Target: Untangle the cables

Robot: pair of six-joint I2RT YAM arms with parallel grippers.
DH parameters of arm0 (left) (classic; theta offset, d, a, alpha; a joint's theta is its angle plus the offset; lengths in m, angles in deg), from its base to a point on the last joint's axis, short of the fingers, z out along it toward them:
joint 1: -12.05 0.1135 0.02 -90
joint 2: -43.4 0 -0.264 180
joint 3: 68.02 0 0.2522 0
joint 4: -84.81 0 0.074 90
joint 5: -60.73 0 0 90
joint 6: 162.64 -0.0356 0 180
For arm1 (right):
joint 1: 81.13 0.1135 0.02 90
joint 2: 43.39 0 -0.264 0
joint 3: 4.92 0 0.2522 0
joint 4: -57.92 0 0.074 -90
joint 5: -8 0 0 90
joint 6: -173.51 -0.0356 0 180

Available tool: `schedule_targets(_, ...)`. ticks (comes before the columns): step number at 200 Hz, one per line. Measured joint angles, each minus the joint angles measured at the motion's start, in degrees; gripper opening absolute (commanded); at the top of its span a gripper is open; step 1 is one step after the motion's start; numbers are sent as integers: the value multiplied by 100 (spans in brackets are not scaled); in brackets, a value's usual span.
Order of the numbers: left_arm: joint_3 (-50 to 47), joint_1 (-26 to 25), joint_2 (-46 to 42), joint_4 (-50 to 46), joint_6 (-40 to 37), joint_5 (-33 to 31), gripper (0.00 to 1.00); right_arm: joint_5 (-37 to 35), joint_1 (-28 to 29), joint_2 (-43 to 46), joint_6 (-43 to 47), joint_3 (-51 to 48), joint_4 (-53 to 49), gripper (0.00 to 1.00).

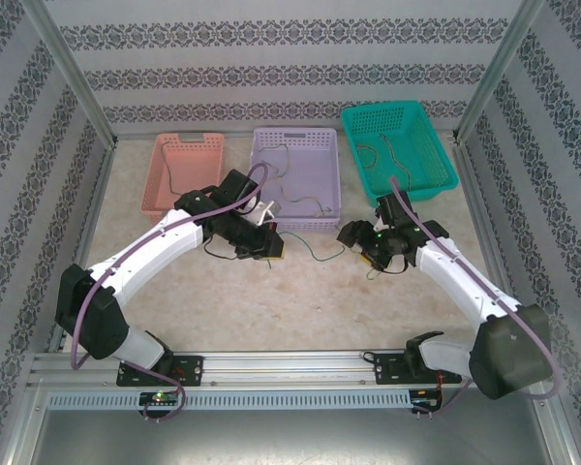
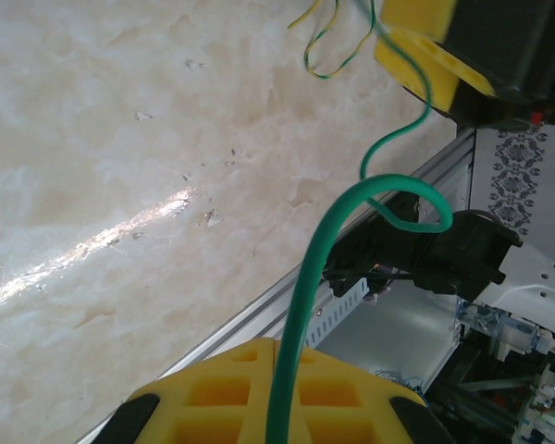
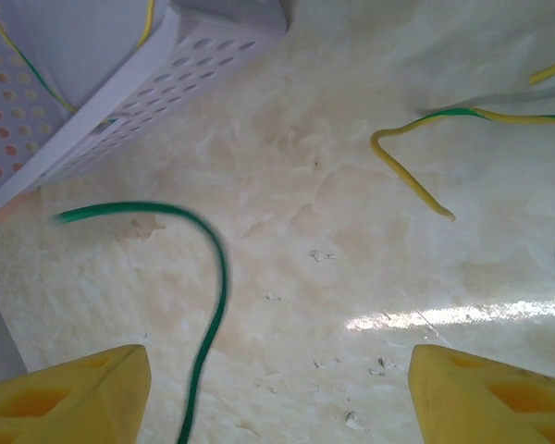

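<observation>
Top view: job looks partly done. Some cables [image 1: 387, 153] lie in the teal basket [image 1: 443, 155] at the far right corner, and more in the lavender basket [image 1: 295, 134] mid far edge. The pink basket [image 1: 174, 145] sits far left. Left to do: a green cable [image 1: 321, 256] strung across the middle of the tabletop [image 1: 271, 310], between the left gripper [image 1: 268, 244] and the right gripper [image 1: 360, 240]. The surface is pale marbled and glossy. Patterned walls [image 1: 271, 39] close three sides, with aluminium posts [image 1: 68, 73] at the far corners and a rail [image 1: 290, 363] along the near edge.

Left wrist: left gripper [image 2: 277, 379] is closed, clamped on the green cable [image 2: 294, 324], which rises out of it and loops off the tabletop. A yellow-green cable [image 2: 319, 60] lies beyond.

Right wrist: right gripper [image 3: 277, 361] is wide open and holds nothing. The green cable [image 3: 213, 305] hangs blurred between its fingers, touching neither. The yellow-green cable [image 3: 412, 180] lies loose on the tabletop, so I'd count it as unsorted. There's a glare streak on the surface.
</observation>
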Motion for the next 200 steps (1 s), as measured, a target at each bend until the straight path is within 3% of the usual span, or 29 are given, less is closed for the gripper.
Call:
schedule_targets(30,0,0,4,-2,-96,83,0,170,0,-437,28,83,210,66)
schedule_targets(54,0,0,4,-2,-155,122,0,247,13,-758,101,271,306,47)
schedule_targets(66,0,0,4,-2,-170,125,0,238,9,-798,186,326,313,32)
schedule_targets(83,0,0,4,-2,-173,125,0,247,-96,-798,247,356,326,0)
schedule_targets(142,-345,-92,-55,4,-348,297,0,149,-1040,-774,26,975,424,0)
schedule_targets(200,-457,-892,101,525,-826,297,0,125,-1405,-1215,-627,2503,476,0)
